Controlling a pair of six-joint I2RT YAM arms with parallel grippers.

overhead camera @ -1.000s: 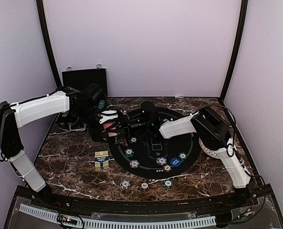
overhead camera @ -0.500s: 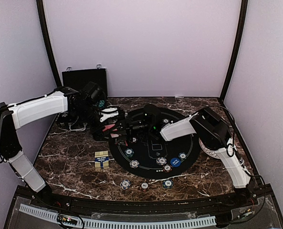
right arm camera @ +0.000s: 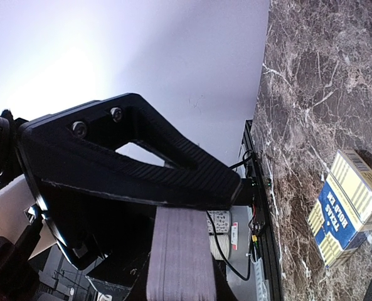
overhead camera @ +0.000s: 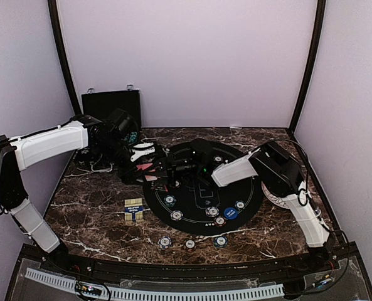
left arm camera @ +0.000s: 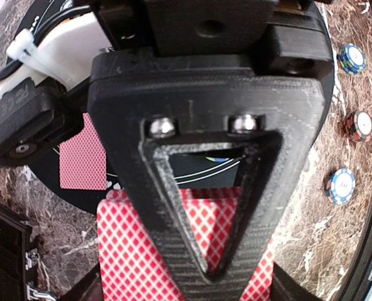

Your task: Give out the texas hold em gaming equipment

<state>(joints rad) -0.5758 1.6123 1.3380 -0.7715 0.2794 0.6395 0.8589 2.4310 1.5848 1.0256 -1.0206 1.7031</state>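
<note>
In the top view my left gripper (overhead camera: pixel 142 174) and right gripper (overhead camera: pixel 177 165) meet over the left edge of the round black mat (overhead camera: pixel 201 195). The right gripper (right arm camera: pixel 184 210) is shut on a deck of cards (right arm camera: pixel 178 258), seen edge-on. The left gripper (left arm camera: pixel 227 274) is closing on a red-backed card (left arm camera: pixel 130 251) at that deck. Another red-backed card (left arm camera: pixel 83 160) lies flat on the mat. Several striped poker chips (overhead camera: pixel 169 200) and a blue button disc (overhead camera: pixel 230 213) lie on the mat. Three more chips (overhead camera: pixel 190 244) sit in a row on the marble in front of it.
A blue-and-yellow card box (overhead camera: pixel 133 210) lies left of the mat and shows in the right wrist view too (right arm camera: pixel 347 210). A black case (overhead camera: pixel 110 104) stands against the back wall. A white plate (overhead camera: pixel 272 197) is partly hidden under the right arm.
The left gripper's jaws have gone from wide open to partly closed around the red-backed card. Both arms have shifted only slightly; the right gripper still holds the deck.
</note>
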